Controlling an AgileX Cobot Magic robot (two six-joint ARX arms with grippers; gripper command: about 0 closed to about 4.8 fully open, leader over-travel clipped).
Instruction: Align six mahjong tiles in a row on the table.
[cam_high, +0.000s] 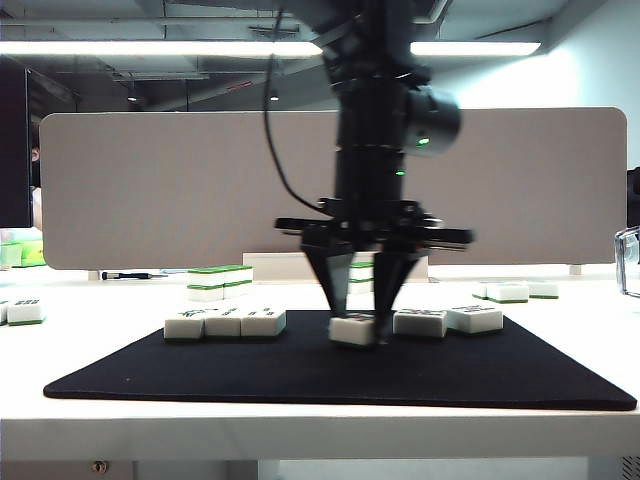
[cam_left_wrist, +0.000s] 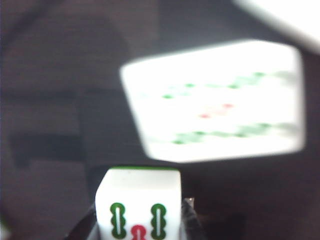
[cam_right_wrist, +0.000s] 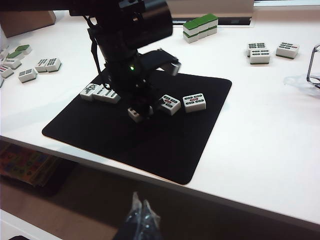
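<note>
Sitting between left gripper jaws: tile

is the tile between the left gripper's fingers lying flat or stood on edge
Lying flat on the black mat: the tile sits low and wide between the left gripper fingers, its marked face up in the left wrist view.

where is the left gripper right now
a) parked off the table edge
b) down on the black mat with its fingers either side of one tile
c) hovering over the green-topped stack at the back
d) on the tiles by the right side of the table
b: the left gripper reaches down onto the black mat, its fingers straddling a single tile between the row of three tiles and two more.
</note>
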